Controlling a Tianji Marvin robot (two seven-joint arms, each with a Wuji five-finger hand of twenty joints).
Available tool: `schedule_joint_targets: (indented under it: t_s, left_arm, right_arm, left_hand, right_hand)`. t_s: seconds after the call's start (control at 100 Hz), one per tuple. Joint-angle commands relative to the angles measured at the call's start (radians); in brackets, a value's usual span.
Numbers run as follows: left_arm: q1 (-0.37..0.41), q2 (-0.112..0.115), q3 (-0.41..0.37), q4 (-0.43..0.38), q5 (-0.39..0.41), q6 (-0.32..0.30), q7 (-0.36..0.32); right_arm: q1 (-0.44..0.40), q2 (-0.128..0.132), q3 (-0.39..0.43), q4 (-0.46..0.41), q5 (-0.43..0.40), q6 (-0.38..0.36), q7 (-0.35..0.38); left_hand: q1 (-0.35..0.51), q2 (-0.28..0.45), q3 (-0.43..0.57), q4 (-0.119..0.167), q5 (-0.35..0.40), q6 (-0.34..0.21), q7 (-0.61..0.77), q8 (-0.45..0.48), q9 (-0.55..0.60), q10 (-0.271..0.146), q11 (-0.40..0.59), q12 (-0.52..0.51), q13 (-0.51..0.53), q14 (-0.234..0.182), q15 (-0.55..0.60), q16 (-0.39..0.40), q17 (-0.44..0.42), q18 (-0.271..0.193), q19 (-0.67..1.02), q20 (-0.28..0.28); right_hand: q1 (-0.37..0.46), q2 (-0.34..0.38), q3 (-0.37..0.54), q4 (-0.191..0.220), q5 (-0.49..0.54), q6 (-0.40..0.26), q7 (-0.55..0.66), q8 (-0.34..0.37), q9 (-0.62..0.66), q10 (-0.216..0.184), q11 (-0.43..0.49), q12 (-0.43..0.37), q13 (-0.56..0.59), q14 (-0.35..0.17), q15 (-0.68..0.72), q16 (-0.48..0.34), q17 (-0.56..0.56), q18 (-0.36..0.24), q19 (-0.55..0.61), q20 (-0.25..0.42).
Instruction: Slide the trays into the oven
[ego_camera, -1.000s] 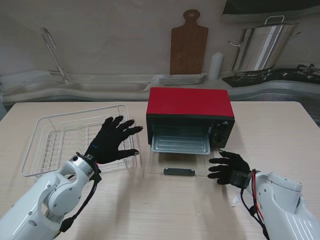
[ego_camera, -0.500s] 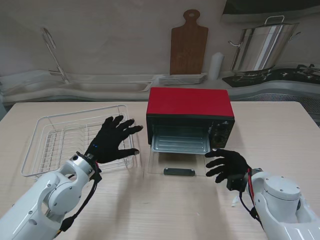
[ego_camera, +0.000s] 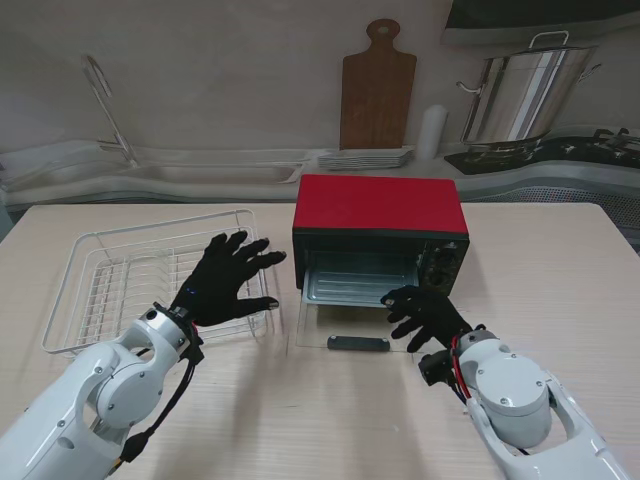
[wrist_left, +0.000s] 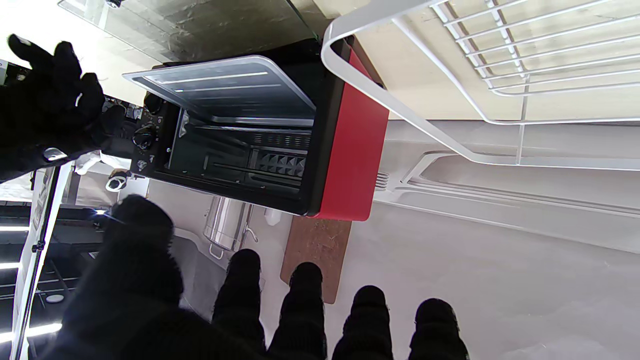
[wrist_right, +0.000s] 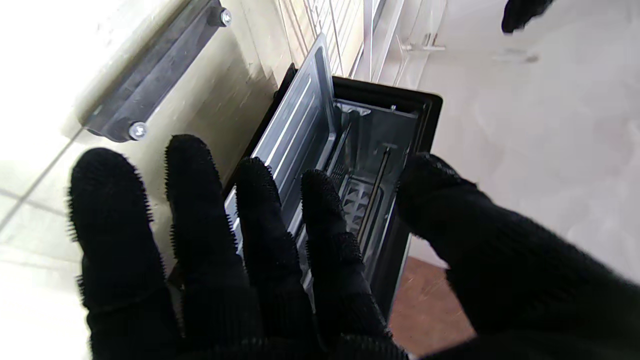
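Tray (ego_camera: 362, 284) sits in the oven (ego_camera: 380, 240) mouth, partly pushed in, its near lip sticking out over the dropped glass door (ego_camera: 356, 328); only one tray visible to me; in the left wrist view the tray (wrist_left: 235, 90) shows as a pale metal pan projecting from the black cavity, rack rails and heating parts visible behind it; right wrist view shows the tray (wrist_right: 300, 135) edge-on with the cavity open beside it. Oven is red-topped, black-fronted, knobs on its right side, standing mid-surface (ego_camera: 300, 420); door lies flat on the surface toward me, dark handle (ego_camera: 358, 344) at its near edge.

My right hand (ego_camera: 425, 312) hovers over the door's right part, just in front of the tray's right corner; fingers (wrist_right: 260, 200) spread and holding nothing; whether fingertips touch the tray I cannot tell. My left hand (ego_camera: 225, 280) is up over the right end of the white wire dish rack (ego_camera: 110, 290), left of the oven and apart from it; fingers (wrist_left: 305, 300) splayed, nothing gripped.

Dish rack sits on the surface left of the oven, near it. Farther from me along the back: wooden cutting board (ego_camera: 377, 90) leaning upright on the wall, stack of plates (ego_camera: 365, 158) at its foot, white cylinder (ego_camera: 431, 132) beside it, steel stockpot (ego_camera: 520, 95) on the right, sink with faucet (ego_camera: 105, 110) on the left.
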Motion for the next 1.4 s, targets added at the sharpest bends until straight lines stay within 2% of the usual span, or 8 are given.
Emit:
schedule_joint_targets:
  t_s: [0.0,0.04,0.33,0.45,0.62,0.79,1.02,1.39]
  left_arm:
    - [0.003,-0.005,0.000,-0.011,-0.004,0.003,-0.018]
    - [0.002,-0.005,0.001,-0.011,-0.004,0.003,-0.018]
    - [0.002,-0.005,0.000,-0.013,-0.003,0.004,-0.019]
    - [0.004,-0.005,0.000,-0.014,-0.002,0.006,-0.019]
    - [0.008,-0.005,-0.002,-0.017,0.000,0.008,-0.016]
    - [0.013,-0.005,-0.007,-0.021,0.004,0.008,-0.014]
    - [0.016,-0.005,-0.008,-0.021,0.004,0.010,-0.012]
    - [0.021,-0.005,-0.012,-0.024,0.007,0.012,-0.012]
  right_arm:
    - [0.005,-0.006,-0.022,-0.007,-0.001,-0.014,0.009]
    - [0.011,-0.004,-0.038,-0.004,-0.037,-0.028,0.004]
    - [0.058,0.015,-0.146,0.030,-0.270,-0.106,-0.013]
    - [0.082,0.023,-0.190,0.057,-0.393,-0.137,-0.030]
    - [0.105,0.033,-0.236,0.080,-0.501,-0.159,-0.038]
    - [0.121,0.038,-0.273,0.100,-0.565,-0.168,-0.046]
    - [0.147,0.047,-0.322,0.130,-0.659,-0.173,-0.049]
    - [0.207,0.046,-0.394,0.189,-0.703,-0.105,-0.055]
  left_hand:
    - [0.006,0.038,-0.029,0.037,-0.010,0.019,-0.005,0.007,-0.033,-0.009,-0.005,-0.009,-0.028,-0.023,-0.011,-0.010,-0.009,-0.020,-0.048,-0.011]
    - [0.005,0.039,-0.030,0.037,-0.011,0.018,-0.005,0.007,-0.033,-0.009,-0.005,-0.009,-0.029,-0.024,-0.012,-0.010,-0.009,-0.020,-0.048,-0.011]
    - [0.003,0.039,-0.032,0.036,-0.009,0.019,-0.005,0.007,-0.033,-0.009,-0.006,-0.009,-0.028,-0.025,-0.012,-0.010,-0.009,-0.021,-0.047,-0.011]
    - [0.004,0.038,-0.031,0.037,-0.008,0.020,-0.005,0.007,-0.032,-0.005,-0.007,-0.010,-0.029,-0.023,-0.012,-0.011,-0.010,-0.020,-0.047,-0.011]
    - [0.004,0.040,-0.032,0.037,-0.009,0.018,-0.005,0.007,-0.032,-0.008,-0.006,-0.009,-0.028,-0.025,-0.012,-0.011,-0.009,-0.021,-0.047,-0.011]
    - [0.005,0.039,-0.031,0.037,-0.009,0.020,-0.005,0.007,-0.033,-0.007,-0.006,-0.009,-0.029,-0.023,-0.012,-0.011,-0.010,-0.020,-0.047,-0.011]
    - [0.005,0.040,-0.032,0.037,-0.009,0.019,-0.006,0.007,-0.033,-0.007,-0.006,-0.010,-0.028,-0.024,-0.012,-0.011,-0.010,-0.020,-0.047,-0.011]
    - [0.004,0.040,-0.032,0.037,-0.009,0.018,-0.006,0.007,-0.032,-0.010,-0.006,-0.009,-0.029,-0.024,-0.012,-0.011,-0.010,-0.020,-0.047,-0.011]
  right_hand:
    - [0.000,-0.029,0.028,0.057,-0.036,-0.034,0.015,-0.007,-0.039,-0.039,-0.004,0.011,-0.042,-0.028,-0.012,0.012,-0.027,-0.011,-0.011,0.024]
    - [-0.003,-0.030,0.037,0.054,-0.046,-0.038,0.036,-0.023,-0.051,-0.043,-0.002,0.012,-0.055,-0.035,-0.016,0.020,-0.045,-0.020,-0.034,0.074]
    - [-0.017,-0.029,0.060,0.063,-0.069,-0.066,0.063,-0.028,-0.131,-0.090,-0.005,0.016,-0.161,-0.082,-0.043,0.022,-0.200,-0.108,-0.078,0.112]
    - [-0.037,-0.014,0.058,0.065,-0.072,-0.078,0.076,-0.029,-0.154,-0.113,-0.004,0.018,-0.206,-0.106,-0.054,0.023,-0.257,-0.148,-0.103,0.124]
    - [-0.063,0.005,0.050,0.070,-0.060,-0.078,0.093,-0.028,-0.176,-0.131,-0.006,0.018,-0.288,-0.133,-0.069,0.025,-0.343,-0.199,-0.142,0.137]
    - [-0.081,0.020,0.045,0.075,-0.054,-0.071,0.082,-0.035,-0.186,-0.135,-0.026,0.009,-0.331,-0.152,-0.085,0.023,-0.394,-0.230,-0.182,0.145]
    - [-0.105,0.061,0.022,0.083,-0.077,-0.058,0.015,-0.084,-0.210,-0.135,-0.094,-0.019,-0.371,-0.177,-0.147,-0.005,-0.442,-0.273,-0.256,0.140]
    - [-0.122,0.101,-0.010,0.092,-0.109,-0.046,0.005,-0.117,-0.206,-0.125,-0.107,-0.022,-0.354,-0.167,-0.158,-0.012,-0.444,-0.264,-0.275,0.137]
